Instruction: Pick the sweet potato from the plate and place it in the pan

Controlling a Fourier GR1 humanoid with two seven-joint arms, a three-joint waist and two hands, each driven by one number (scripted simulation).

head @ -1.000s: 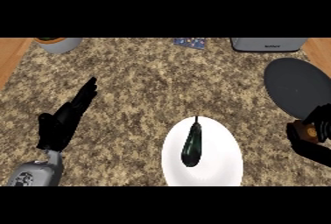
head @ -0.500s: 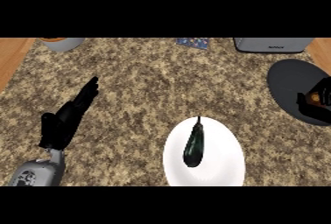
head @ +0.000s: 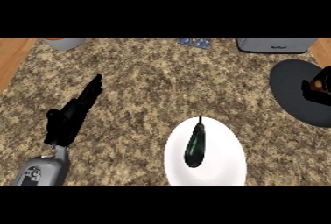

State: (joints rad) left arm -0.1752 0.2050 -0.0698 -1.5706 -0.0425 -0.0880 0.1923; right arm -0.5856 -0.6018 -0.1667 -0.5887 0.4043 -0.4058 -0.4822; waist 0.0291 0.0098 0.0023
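Spreading across the view: the counter [head: 155, 83], a speckled brown-and-cream stone top, with a strip of wood showing along its left edge.
Pan: the pan [head: 294, 94] is a dark round dish at the right edge, cut off by the frame; the right hand is over its right part.
Plate: the white plate [head: 223, 168] lies at the lower middle, well apart from the pan, with its lower rim cut off.
Left hand: the left hand [head: 72, 117] shows at the left on its grey forearm, fingers straight and together, pointing up and to the right, touching nothing.
Right hand: the right hand [head: 317, 89] is at the right edge above the pan, black fingers curled round something orange-brown, the sweet potato [head: 318, 85], of which only a sliver shows.
On the plate: a dark green, long, narrow item [head: 195, 144] with a thin stem at its top end lies on the plate's left half.
Far edge: a grey appliance [head: 275, 44] at the top right, a grey container [head: 65, 43] at the top left, and a small blue patterned object [head: 195, 42] between them.
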